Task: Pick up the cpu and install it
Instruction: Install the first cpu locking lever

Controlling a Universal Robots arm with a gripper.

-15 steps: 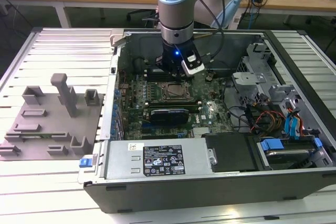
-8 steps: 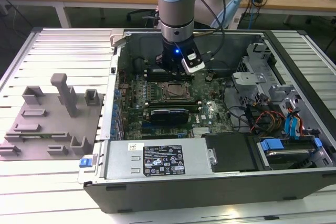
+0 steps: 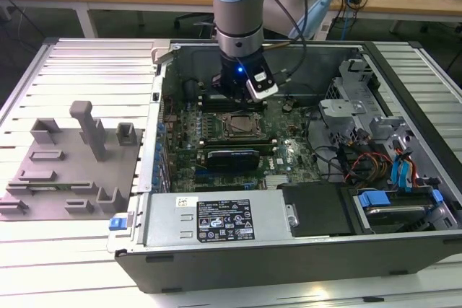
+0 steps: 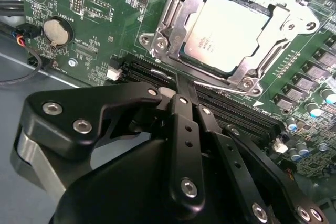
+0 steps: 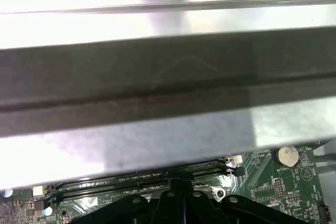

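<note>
While the arm hangs inside the open computer case (image 3: pixel 404 200), we see the gripper (image 4: pixel 181 88) with its fingers closed together and holding nothing, just above the memory slots (image 4: pixel 231 111) beside the socket. The cpu (image 4: pixel 231 32) lies flat in the socket frame (image 4: pixel 168 19) on the green motherboard (image 4: pixel 94 3), near the fingertips but apart from them. In the exterior view, a grey fixture (image 3: pixel 79 156) sits on the table (image 3: pixel 86 63) left of the case.
</note>
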